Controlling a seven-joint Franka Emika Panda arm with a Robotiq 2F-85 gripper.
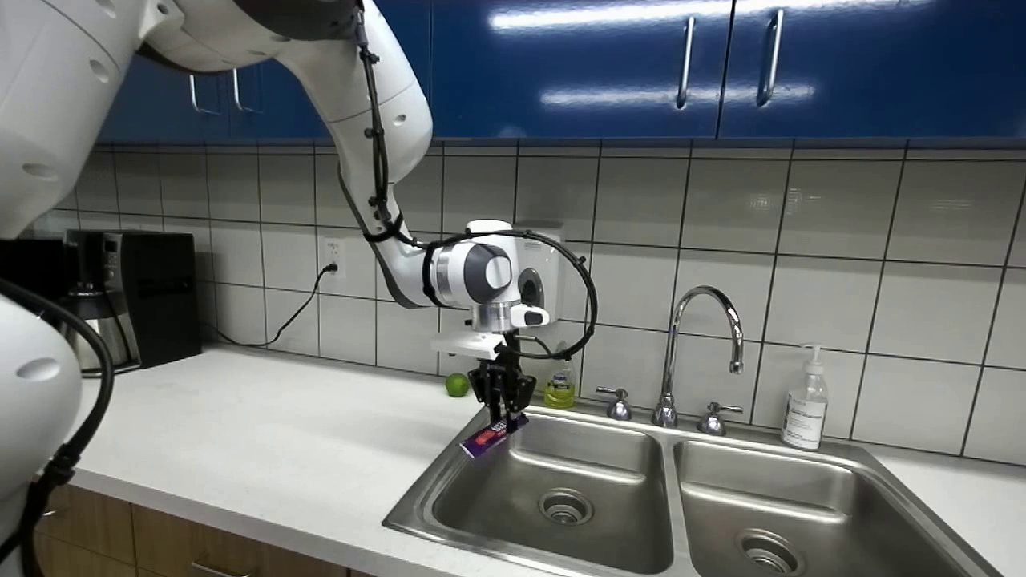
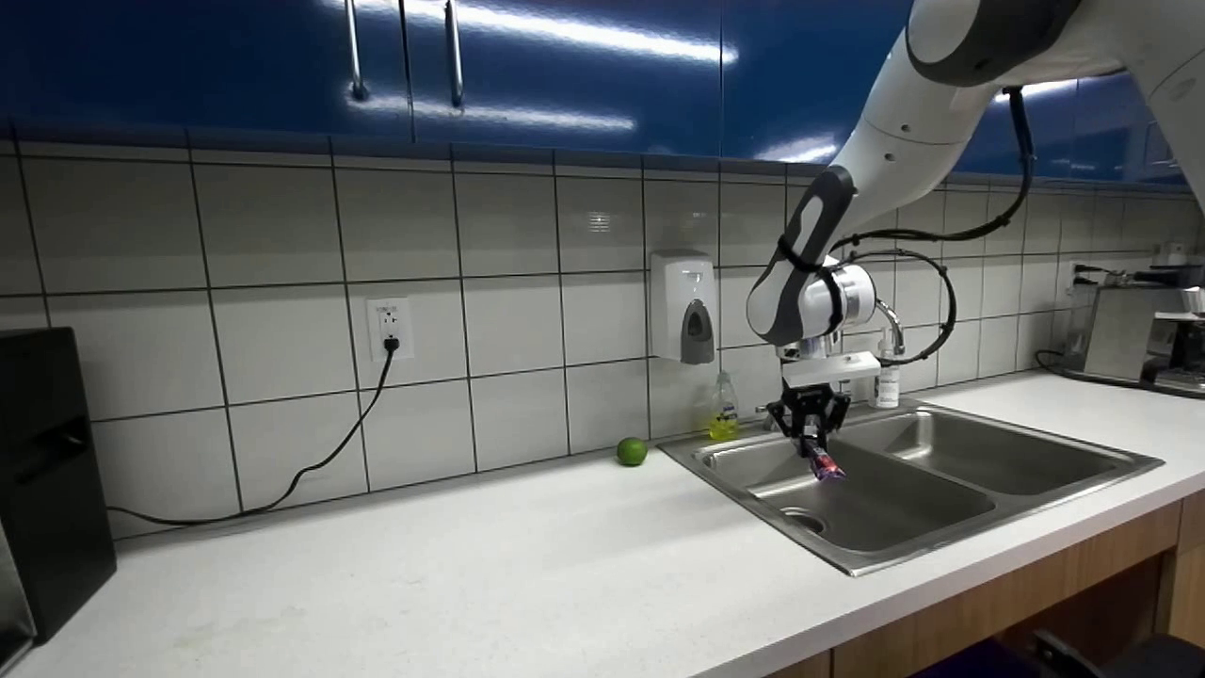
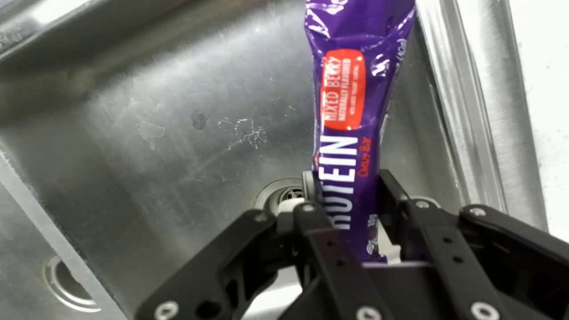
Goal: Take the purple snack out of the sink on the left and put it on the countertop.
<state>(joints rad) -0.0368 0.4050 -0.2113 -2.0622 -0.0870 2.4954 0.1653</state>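
Clamping the purple snack bar [image 3: 346,146] across its narrow width near one end, the pincer [image 3: 350,189] holds it in the air above the left basin [image 3: 200,178] of the sink [image 1: 433,481]. From the pincer the bar's long axis runs toward the sink's front, roughly along its outer rim [image 3: 498,115] and slanting a little toward it; whether the free end droops I cannot tell. Only one arm [image 1: 341,88] is in view, so no handover comes into it. The lifting looks done; the coming move should turn on a sideways carry over that rim, where the free end could brush metal if kept too low. Just past the sink's outer rim spreads the white countertop [image 2: 452,565], wide enough, I judge, to take the bar flat. A green lime [image 1: 457,385] sits just beside the sink's back corner, a yellow soap bottle [image 1: 560,390] near its back edge; both are best avoided. The tap [image 1: 670,361] stands on the sink's back ledge, and behind the sink rises the tiled wall [image 2: 508,325], with blue cabinets [image 1: 577,64] above.
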